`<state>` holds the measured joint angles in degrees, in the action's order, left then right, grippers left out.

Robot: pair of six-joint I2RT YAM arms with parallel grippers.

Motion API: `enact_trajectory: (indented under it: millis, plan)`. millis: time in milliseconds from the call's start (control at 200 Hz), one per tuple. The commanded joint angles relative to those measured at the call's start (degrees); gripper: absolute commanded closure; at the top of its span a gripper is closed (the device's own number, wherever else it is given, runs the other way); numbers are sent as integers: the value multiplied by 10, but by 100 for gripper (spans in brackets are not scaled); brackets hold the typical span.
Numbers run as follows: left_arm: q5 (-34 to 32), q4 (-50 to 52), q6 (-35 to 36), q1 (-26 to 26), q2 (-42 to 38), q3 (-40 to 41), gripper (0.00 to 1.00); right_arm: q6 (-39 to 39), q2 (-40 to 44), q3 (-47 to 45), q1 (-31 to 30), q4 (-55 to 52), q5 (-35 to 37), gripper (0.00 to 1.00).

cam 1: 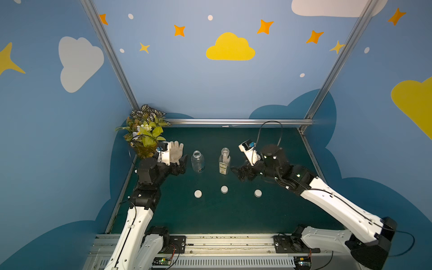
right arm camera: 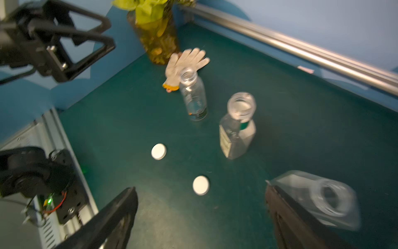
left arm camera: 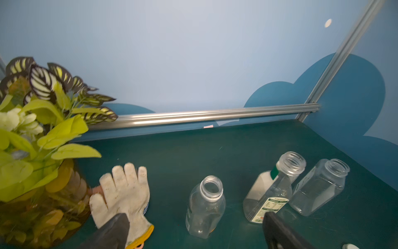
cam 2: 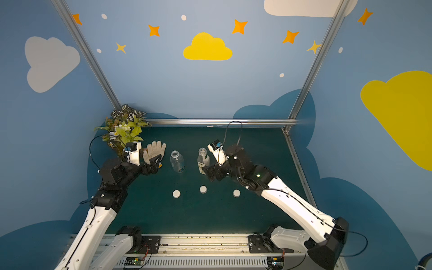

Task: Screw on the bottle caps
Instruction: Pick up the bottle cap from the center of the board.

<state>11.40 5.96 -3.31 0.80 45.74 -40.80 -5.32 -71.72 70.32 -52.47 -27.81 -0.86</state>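
Plainly, all the work lies ahead of us: three small round white plastic caps (cam 1: 224, 189) lie in a row behind both grippers, toward the arm bases, none fitted. Our left gripper (cam 1: 182, 164) gapes empty near the round plain clear plastic bottle (cam 1: 198, 161). Our right gripper (cam 1: 238, 173), jaws wide and empty, sits just beside the slim labelled clear bottle (cam 1: 224, 163). Only the wrist views reveal the wider flat-sided clear bottle (left arm camera: 318, 187), hidden behind the right gripper in both top views.

A robot lab booth: blue walls (cam 1: 187, 81) with cartoon clouds (cam 1: 230, 48) and stars (cam 1: 179, 30), aluminium frame (cam 1: 233, 121), green tabletop (cam 1: 233, 217), two rail-mounted arms (cam 1: 339, 208).
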Motion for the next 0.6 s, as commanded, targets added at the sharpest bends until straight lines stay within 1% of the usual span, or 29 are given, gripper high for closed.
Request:
enact_trajectory:
  millis: [0, 105, 230, 305, 456, 591]
  plan:
    - [18, 75, -18, -32, 19, -25, 0, -6, -84, 48, -65, -36, 30, 2]
    - [25, 106, -24, -63, 35, -35, 0, -21, -169, 93, -111, -40, 37, 2]
    - [24, 134, -30, -82, 47, -51, 0, -38, -263, 147, -136, -56, 21, 2]
    - [3, 149, -24, -86, 46, -57, 0, -43, -315, 187, -148, -82, 19, 2]
    - [-34, 148, -14, -89, 22, -46, 1, -31, -395, 249, -172, -117, 45, 2]
    - [-59, 147, -14, -89, -8, -35, 1, -33, -450, 287, -175, -128, 63, 8]
